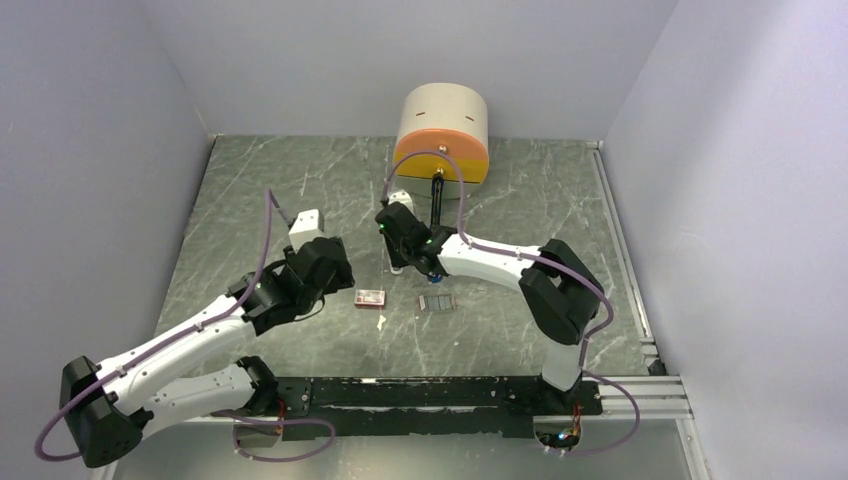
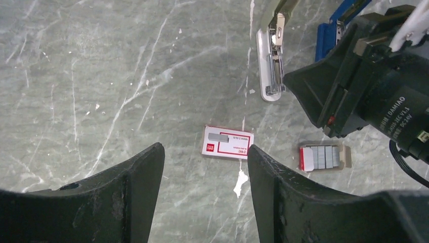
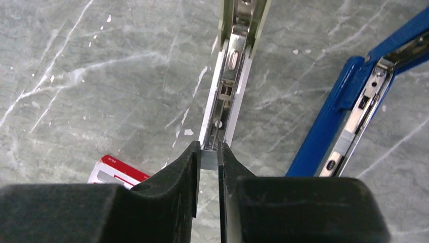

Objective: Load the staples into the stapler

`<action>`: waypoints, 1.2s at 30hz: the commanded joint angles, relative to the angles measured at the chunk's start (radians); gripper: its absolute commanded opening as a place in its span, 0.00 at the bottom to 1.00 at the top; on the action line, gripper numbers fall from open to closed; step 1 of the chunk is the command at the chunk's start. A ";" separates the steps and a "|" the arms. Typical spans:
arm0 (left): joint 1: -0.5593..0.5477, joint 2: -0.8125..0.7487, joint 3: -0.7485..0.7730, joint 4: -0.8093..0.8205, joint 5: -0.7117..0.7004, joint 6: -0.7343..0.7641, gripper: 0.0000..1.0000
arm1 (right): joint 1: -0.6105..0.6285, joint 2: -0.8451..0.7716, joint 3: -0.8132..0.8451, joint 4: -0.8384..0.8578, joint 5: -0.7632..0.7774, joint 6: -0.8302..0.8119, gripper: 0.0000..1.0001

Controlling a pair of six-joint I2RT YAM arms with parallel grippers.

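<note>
Top view: the right gripper (image 1: 396,262) is seen beyond the red-and-white box (image 1: 370,297), grasp unresolved; left wrist: the left gripper (image 2: 205,152) is held partly open, empty, near that box; right wrist: a staple strip (image 3: 210,158) is shown pinched in nearly closed jaws at the channel mouth of the white stapler (image 3: 230,76), beyond the box, so insertion is judged in hand, an aligned slide being required.

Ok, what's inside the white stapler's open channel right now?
Bare metal rail shows along the white stapler; its near end is covered by the right gripper, shut on a staple strip.
</note>
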 commanded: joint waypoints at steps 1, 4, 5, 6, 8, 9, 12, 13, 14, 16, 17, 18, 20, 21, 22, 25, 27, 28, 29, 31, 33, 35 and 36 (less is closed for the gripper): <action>0.079 0.003 -0.035 0.093 0.136 -0.004 0.66 | -0.023 0.032 0.041 0.050 -0.036 -0.070 0.19; 0.147 0.010 -0.074 0.134 0.242 0.000 0.66 | -0.035 0.042 0.043 0.060 -0.044 -0.076 0.19; 0.166 0.013 -0.086 0.146 0.268 0.002 0.65 | -0.038 0.045 0.044 0.064 -0.045 -0.079 0.19; 0.183 0.019 -0.096 0.158 0.292 0.003 0.65 | -0.042 0.047 0.045 0.067 -0.048 -0.082 0.19; 0.216 0.032 -0.110 0.176 0.332 0.006 0.63 | -0.048 0.055 0.047 0.076 -0.057 -0.092 0.19; 0.229 0.038 -0.115 0.184 0.350 0.009 0.62 | -0.051 0.060 0.052 0.076 -0.063 -0.098 0.19; 0.263 0.045 -0.130 0.204 0.392 0.014 0.60 | -0.056 0.071 0.062 0.079 -0.082 -0.111 0.19; 0.273 0.046 -0.136 0.209 0.405 0.015 0.60 | -0.056 0.074 0.065 0.080 -0.087 -0.114 0.19; 0.283 0.047 -0.141 0.215 0.417 0.015 0.60 | -0.056 0.075 0.066 0.081 -0.091 -0.114 0.19; 0.302 0.048 -0.152 0.225 0.439 0.016 0.59 | -0.056 0.078 0.066 0.087 -0.102 -0.109 0.19; 0.310 0.049 -0.157 0.229 0.449 0.016 0.59 | -0.057 0.083 0.067 0.087 -0.103 -0.104 0.19; 0.317 0.051 -0.162 0.234 0.458 0.016 0.59 | -0.056 0.088 0.071 0.084 -0.100 -0.100 0.19; 0.329 0.054 -0.169 0.239 0.472 0.017 0.59 | -0.056 0.101 0.083 0.073 -0.092 -0.086 0.19; 0.333 0.057 -0.171 0.241 0.478 0.019 0.59 | -0.056 0.106 0.088 0.069 -0.089 -0.083 0.19; 0.337 0.058 -0.173 0.241 0.481 0.020 0.59 | -0.057 0.111 0.092 0.064 -0.082 -0.079 0.19; 0.347 0.059 -0.174 0.240 0.484 0.024 0.59 | -0.058 0.119 0.101 0.054 -0.064 -0.068 0.19; 0.352 0.057 -0.176 0.239 0.484 0.027 0.59 | -0.058 0.124 0.104 0.050 -0.053 -0.065 0.19; 0.355 0.057 -0.177 0.240 0.484 0.028 0.59 | -0.058 0.125 0.106 0.048 -0.048 -0.063 0.18; 0.356 0.056 -0.178 0.240 0.485 0.030 0.59 | -0.058 0.125 0.106 0.047 -0.044 -0.063 0.18; 0.359 0.057 -0.181 0.241 0.487 0.032 0.58 | -0.059 0.124 0.106 0.043 -0.032 -0.059 0.18; 0.363 0.057 -0.183 0.241 0.489 0.032 0.58 | -0.059 0.119 0.101 0.043 -0.027 -0.054 0.18; 0.365 0.057 -0.186 0.243 0.492 0.033 0.58 | -0.059 0.114 0.095 0.049 -0.028 -0.053 0.18; 0.366 0.057 -0.187 0.243 0.493 0.034 0.58 | -0.062 0.113 0.093 0.051 -0.027 -0.052 0.18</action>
